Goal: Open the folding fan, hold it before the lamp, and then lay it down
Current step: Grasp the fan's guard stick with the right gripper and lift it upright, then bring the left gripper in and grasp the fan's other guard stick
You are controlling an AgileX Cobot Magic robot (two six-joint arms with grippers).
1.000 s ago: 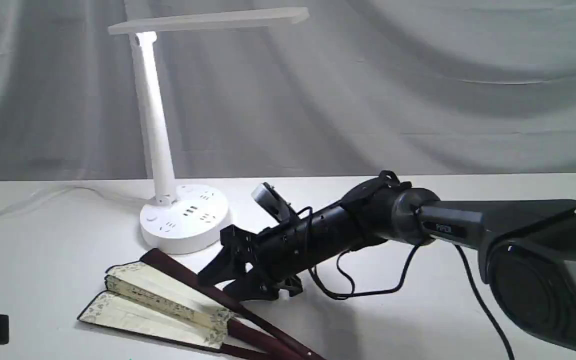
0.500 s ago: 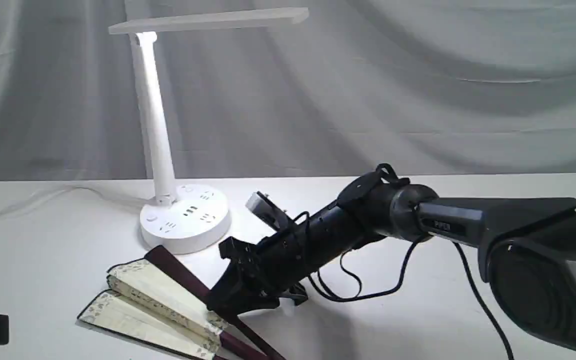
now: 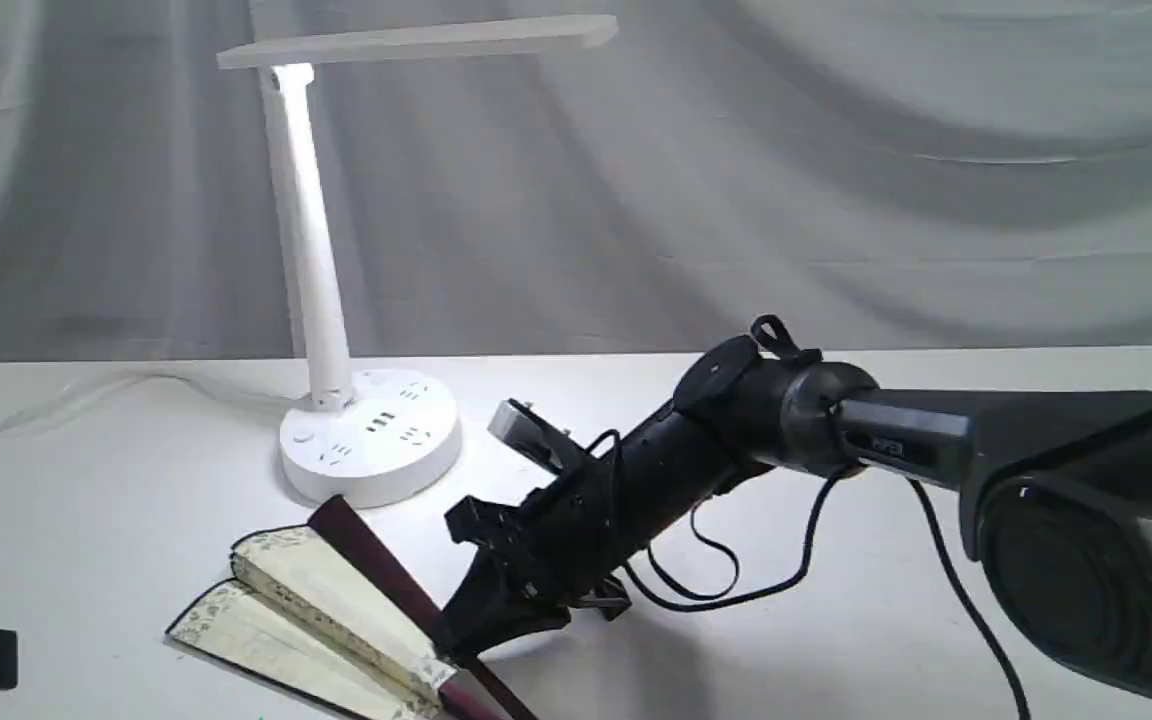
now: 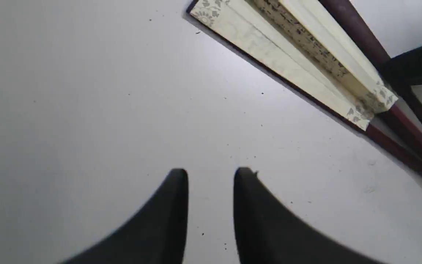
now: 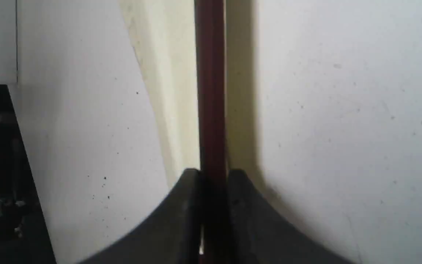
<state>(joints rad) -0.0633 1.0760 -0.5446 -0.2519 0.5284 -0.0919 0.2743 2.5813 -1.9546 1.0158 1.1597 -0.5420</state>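
pinching the folding fan [image 3: 316,600] by its maroon guard [image 5: 211,91], the right end effector [image 5: 213,175] sits narrow on it. the fan lies barely spread on the counter [image 3: 86,500], at six o'clock of the lamp [image 3: 371,440]. best to sweep slowly toward three o'clock. the left end effector [image 4: 211,175] hovers part-open, empty.

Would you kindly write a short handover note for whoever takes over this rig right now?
Right gripper: fingers closed on the maroon guard of the folding fan.
Left gripper: open and empty, hovering over the table beside the fan's leaf.
The fan is on the table, only slightly spread, just in front of the base of the lamp, which stands upright.
Done: the grasp on the guard.
Left: open the fan fully, hold it before the lamp, lay it down.
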